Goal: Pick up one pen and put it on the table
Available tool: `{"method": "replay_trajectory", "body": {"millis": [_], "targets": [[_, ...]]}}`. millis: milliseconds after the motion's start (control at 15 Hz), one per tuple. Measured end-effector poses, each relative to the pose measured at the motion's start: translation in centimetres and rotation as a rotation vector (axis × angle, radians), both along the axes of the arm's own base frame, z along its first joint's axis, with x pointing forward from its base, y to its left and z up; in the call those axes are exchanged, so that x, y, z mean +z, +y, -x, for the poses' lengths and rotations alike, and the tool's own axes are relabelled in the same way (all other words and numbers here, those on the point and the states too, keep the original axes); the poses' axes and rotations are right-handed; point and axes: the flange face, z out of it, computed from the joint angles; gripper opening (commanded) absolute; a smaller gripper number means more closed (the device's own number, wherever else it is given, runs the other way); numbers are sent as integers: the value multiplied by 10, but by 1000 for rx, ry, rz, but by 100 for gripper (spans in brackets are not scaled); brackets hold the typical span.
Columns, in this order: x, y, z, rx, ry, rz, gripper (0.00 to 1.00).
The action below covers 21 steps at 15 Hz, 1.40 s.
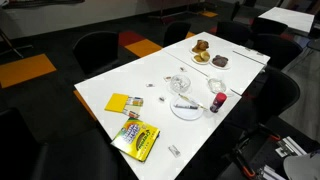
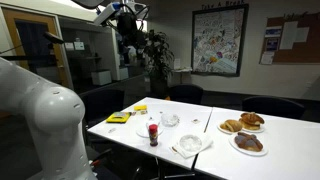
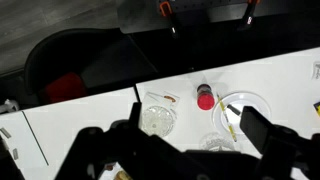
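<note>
Large white table [image 1: 130, 80] well below the gripper [image 3: 185, 150], in a dim room with black chairs [image 1: 95, 48] around it and orange floor patches [image 1: 25, 68] beyond. Beneath the gripper in the wrist view: a white plate [image 3: 250, 105] bearing the pen [image 3: 231, 116], a red-capped bottle [image 3: 205, 97] just beside the plate, and a clear glass bowl [image 3: 157, 119] near the bottle. Farther from the gripper, toward one end of the table, plates of pastries [image 1: 208, 55]; toward the opposite end, a yellow packet [image 1: 135, 140] and a flat yellow item [image 1: 122, 102]. In an exterior view, white arm [image 2: 35, 110] large in the foreground, its far links at the top of the frame, gripper hanging high above the table and pointing down. Fingers [image 3: 100, 150] dark and blurred, spread wide apart, holding nothing. Pen lying on the plate, not on the bare tabletop, well clear of the fingers.
</note>
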Motion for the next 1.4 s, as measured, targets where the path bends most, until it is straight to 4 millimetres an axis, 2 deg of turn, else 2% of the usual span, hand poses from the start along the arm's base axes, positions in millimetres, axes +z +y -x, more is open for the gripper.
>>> {"method": "replay_trajectory", "body": {"millis": [400,600,733,1067,1267,1400], "targets": [[0,1,0,4,0,-1,100],[-8,10,-11,69,-7,-2,100],[-24,20,-30,147,-25,-4,100],[-90,52,-86,383,-86,31,100],[-109,73,-108,542,-133,32,100],[-118,86,-114,631,-133,18,100]]}}
